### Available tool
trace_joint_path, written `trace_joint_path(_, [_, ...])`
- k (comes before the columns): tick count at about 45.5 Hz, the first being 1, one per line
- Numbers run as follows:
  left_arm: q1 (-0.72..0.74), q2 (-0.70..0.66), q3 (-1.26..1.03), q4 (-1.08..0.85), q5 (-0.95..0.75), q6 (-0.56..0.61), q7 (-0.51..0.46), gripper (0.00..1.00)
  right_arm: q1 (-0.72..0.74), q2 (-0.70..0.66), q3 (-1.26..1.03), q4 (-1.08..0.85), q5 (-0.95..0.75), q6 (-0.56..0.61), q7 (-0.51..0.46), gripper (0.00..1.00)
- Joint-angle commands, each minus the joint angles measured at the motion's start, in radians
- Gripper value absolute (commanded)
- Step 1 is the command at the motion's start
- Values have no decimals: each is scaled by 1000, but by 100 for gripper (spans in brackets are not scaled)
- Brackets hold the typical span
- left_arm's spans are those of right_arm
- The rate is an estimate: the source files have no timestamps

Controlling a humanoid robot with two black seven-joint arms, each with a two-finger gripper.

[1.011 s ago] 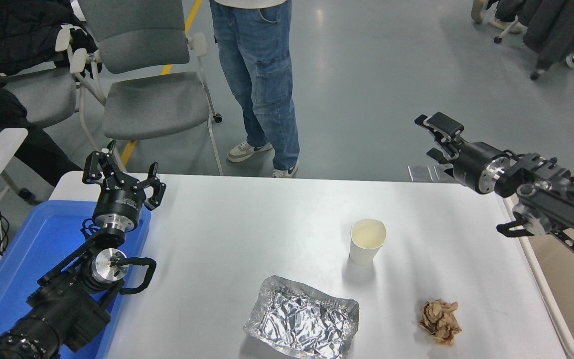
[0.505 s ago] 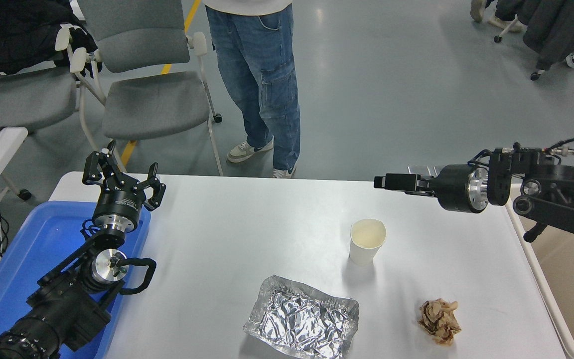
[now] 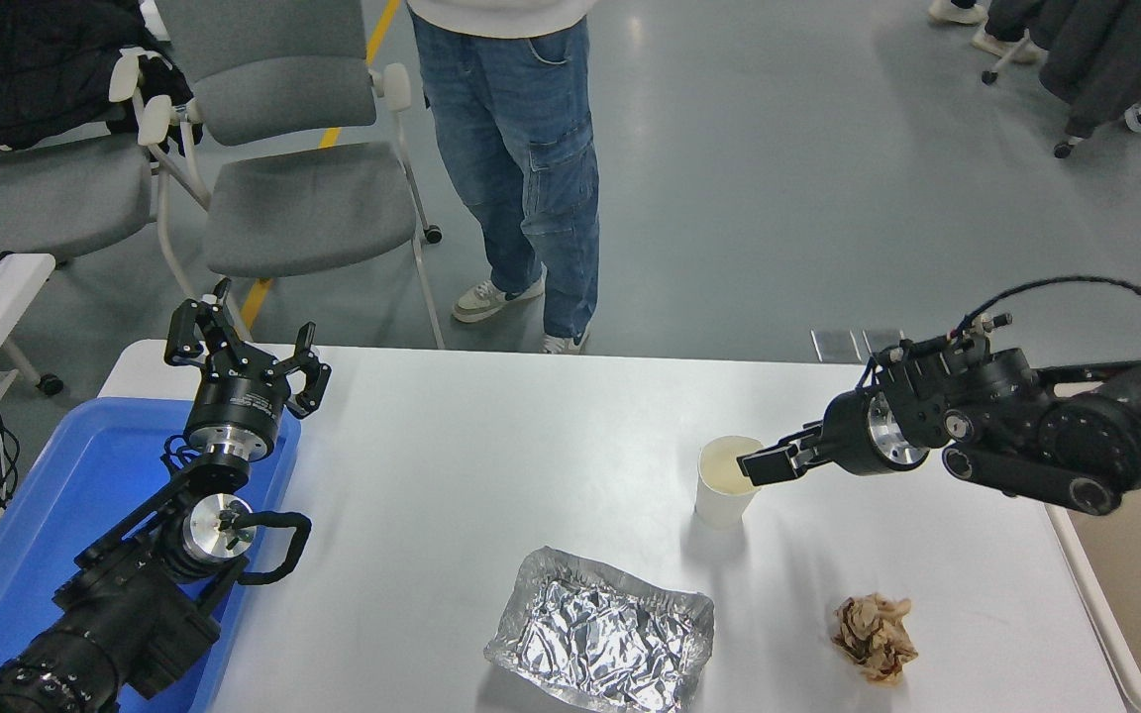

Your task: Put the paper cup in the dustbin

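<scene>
White paper forms the paper cup (image 3: 726, 482), which stands upright on the white table (image 3: 491, 446) right of centre, its cream inside showing. The right gripper (image 3: 764, 462) reaches in from the right edge with its fingertips at the cup's right rim; whether they grip the rim or only meet it cannot be told, nor how far apart the fingers are. The dustbin (image 3: 1125, 584) sits at the table's right edge, beige with a tan inside, partly hidden behind the right arm. Near the cup, toward the camera, lies a crinkled silver foil tray (image 3: 600, 634), and to the right of that tray a crumpled brown paper ball (image 3: 874, 637). The left gripper (image 3: 242, 357) is parked at the lower left above a blue plastic tray (image 3: 65, 495), its fingers spread wide with nothing between them. At the far side a person in jeans (image 3: 521, 158) stands beside grey chairs (image 3: 293, 178).
</scene>
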Motion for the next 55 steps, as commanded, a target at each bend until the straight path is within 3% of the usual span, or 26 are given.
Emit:
trace_joint_path(1, [1,0,0,0,0,-1,1,100,-31,44,-18,-83,-10,-1,-15,100])
trace_joint_path(22, [-1,0,0,0,0,-1,0,100,-25,90,-9,-100,86,15,-17,100])
trace_joint_path(55, [-1,0,0,0,0,1,0,100,-57,139,-24,-153,73,-4,-11,98])
